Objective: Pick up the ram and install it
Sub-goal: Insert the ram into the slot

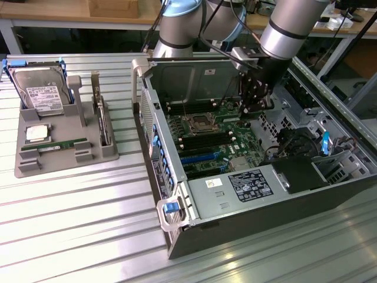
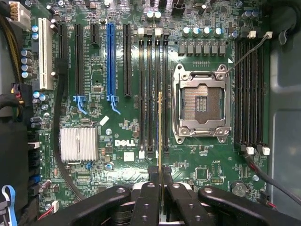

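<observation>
Well off at the exterior view's left sits the grey tray (image 1: 29, 168). Over the open computer case (image 1: 247, 227), the pincer (image 2: 161, 176) is clamped on the ram (image 2: 161, 136), held edge-on, its long axis parallel to the memory slots (image 2: 149, 94) directly beneath, beside the CPU socket (image 2: 202, 103).

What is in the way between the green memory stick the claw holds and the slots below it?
Nothing visible. The gripper holds the ram edge-on over the bare memory slots beside the empty CPU socket; no cable crosses these slots.
</observation>
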You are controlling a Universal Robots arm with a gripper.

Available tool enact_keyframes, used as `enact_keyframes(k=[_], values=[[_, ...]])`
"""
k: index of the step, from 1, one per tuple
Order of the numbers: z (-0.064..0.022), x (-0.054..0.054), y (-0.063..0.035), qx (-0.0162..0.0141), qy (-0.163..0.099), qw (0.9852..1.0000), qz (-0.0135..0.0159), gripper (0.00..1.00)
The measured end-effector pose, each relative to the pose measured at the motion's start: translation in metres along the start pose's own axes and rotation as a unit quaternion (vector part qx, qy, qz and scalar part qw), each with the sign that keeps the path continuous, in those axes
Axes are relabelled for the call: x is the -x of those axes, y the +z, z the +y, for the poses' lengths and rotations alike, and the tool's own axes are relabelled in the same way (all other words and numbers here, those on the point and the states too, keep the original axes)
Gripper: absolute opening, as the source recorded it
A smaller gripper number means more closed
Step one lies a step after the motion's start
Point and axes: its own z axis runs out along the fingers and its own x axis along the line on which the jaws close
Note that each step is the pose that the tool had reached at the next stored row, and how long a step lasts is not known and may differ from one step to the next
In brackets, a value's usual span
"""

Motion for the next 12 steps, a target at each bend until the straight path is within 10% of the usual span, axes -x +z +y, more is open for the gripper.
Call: enact_keyframes(k=[12], values=[[0.0018, -0.0002, 0.0072, 0.0, 0.0, 1.0, 0.0, 0.12]])
